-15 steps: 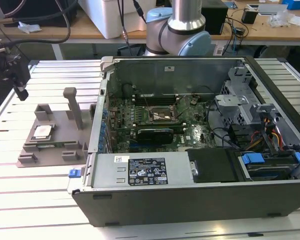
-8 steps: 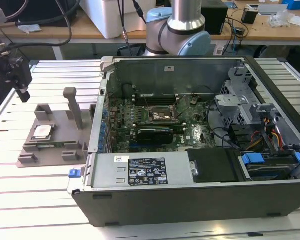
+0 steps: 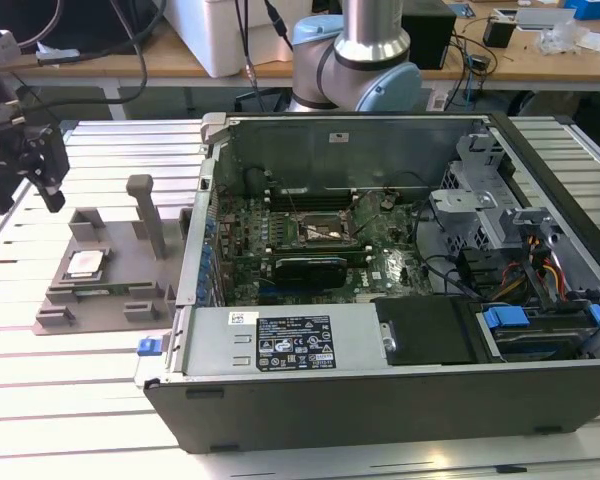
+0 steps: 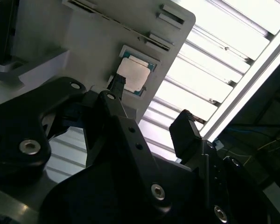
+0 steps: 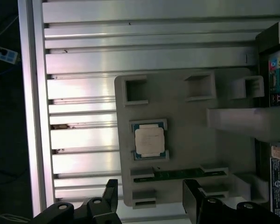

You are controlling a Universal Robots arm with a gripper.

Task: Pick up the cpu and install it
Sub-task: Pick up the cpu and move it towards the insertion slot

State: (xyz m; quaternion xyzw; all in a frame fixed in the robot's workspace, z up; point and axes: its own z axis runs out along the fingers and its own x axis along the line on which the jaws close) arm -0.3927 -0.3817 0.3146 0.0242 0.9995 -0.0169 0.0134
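The end effector (image 3: 30, 190) hangs released and empty, its two black fingers spread wide with nothing between them. The gap looks set to let the fingers pass on either side of the chip. In the exterior view it sits above the table (image 3: 80, 400) at the exterior view's left, near the grey tray (image 3: 115, 250) but not touching it, and the frame edge cuts part of it off.

The cpu (image 3: 85, 263) lies flat in a square recess of that tray with its silvery top up, well apart from the fingers. Both wrist views show it seated there (image 5: 149, 141) (image 4: 133, 74). The raised corners of the recess probably keep it square and in a known place for a grasp. A narrow green board (image 5: 177, 173) lies in a slot just beside it.

The open computer case (image 3: 380, 380) lies on its side toward the exterior view's right, which leaves the motherboard socket (image 3: 320, 232) facing up and reachable from above. Whether the socket's cover and lever stand open is too small to tell. The cpu's underside is hidden, and one finger covers a corner of it in the second wrist view.
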